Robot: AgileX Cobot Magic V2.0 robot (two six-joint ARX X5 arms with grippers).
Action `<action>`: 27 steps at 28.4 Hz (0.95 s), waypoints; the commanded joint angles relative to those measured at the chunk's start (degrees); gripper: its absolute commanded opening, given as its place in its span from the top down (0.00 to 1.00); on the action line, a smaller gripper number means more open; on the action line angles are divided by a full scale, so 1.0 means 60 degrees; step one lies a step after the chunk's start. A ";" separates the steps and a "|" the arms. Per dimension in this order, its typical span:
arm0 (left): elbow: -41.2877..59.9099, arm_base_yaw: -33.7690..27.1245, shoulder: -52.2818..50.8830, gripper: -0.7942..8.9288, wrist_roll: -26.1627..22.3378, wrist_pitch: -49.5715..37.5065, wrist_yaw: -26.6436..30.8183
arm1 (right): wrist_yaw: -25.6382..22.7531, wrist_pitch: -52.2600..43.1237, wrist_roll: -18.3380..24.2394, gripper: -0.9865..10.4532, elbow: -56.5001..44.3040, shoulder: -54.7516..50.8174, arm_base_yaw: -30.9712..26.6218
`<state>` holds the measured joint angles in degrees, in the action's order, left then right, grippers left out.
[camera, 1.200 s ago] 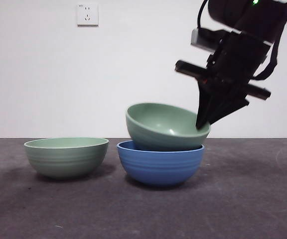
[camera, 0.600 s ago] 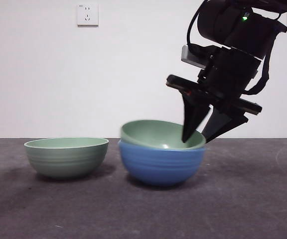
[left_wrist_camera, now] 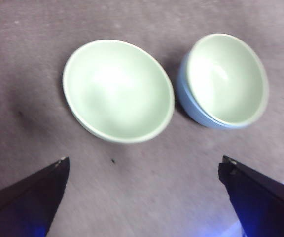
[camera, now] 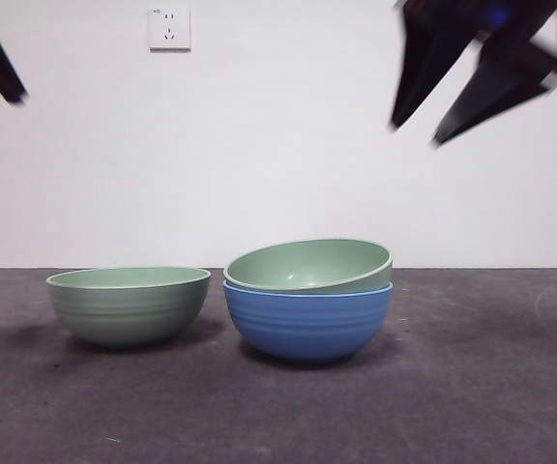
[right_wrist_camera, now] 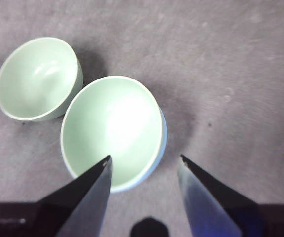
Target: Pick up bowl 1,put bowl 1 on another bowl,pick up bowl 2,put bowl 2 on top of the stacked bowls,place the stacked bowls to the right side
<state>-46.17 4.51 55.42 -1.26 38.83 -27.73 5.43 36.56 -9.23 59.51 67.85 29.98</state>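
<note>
1. Blue bowl (camera: 307, 324) sits on the grey table (camera: 472, 387), with a green bowl (camera: 307, 266) nested inside, tilted.
2. Second green bowl (camera: 129, 304) stands just beside it.
3. Right claw (camera: 424, 130) hangs above, partly open, empty.
4. Left claw (left_wrist_camera: 142, 165) is up high too, wide apart.

The blue bowl (camera: 307, 324) shows faint horizontal ridges and a light rim; the bowl nested in it (camera: 307, 266) is pale green; the lone bowl (camera: 129, 304) is pale green, ridged; the table (camera: 472, 387) is dark grey, speckled.
</note>
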 commanded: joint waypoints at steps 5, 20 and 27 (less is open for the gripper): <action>-0.0430 0.0838 0.2149 0.27 0.0790 -0.1319 0.1632 | -0.0055 0.1512 -0.0058 0.72 -0.0029 -0.1774 0.0007; -0.2816 0.1381 0.6444 0.31 0.1056 -0.1140 0.3144 | -0.0259 0.2845 -0.0153 0.72 -0.0029 -0.3530 0.0007; -0.2816 0.1381 0.6575 0.93 0.1217 -0.0973 0.3064 | -0.0262 0.2856 -0.0171 0.72 -0.0029 -0.3544 0.0007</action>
<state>-63.31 12.56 94.70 5.65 32.91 -9.15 4.03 53.98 -9.69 59.51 46.65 29.98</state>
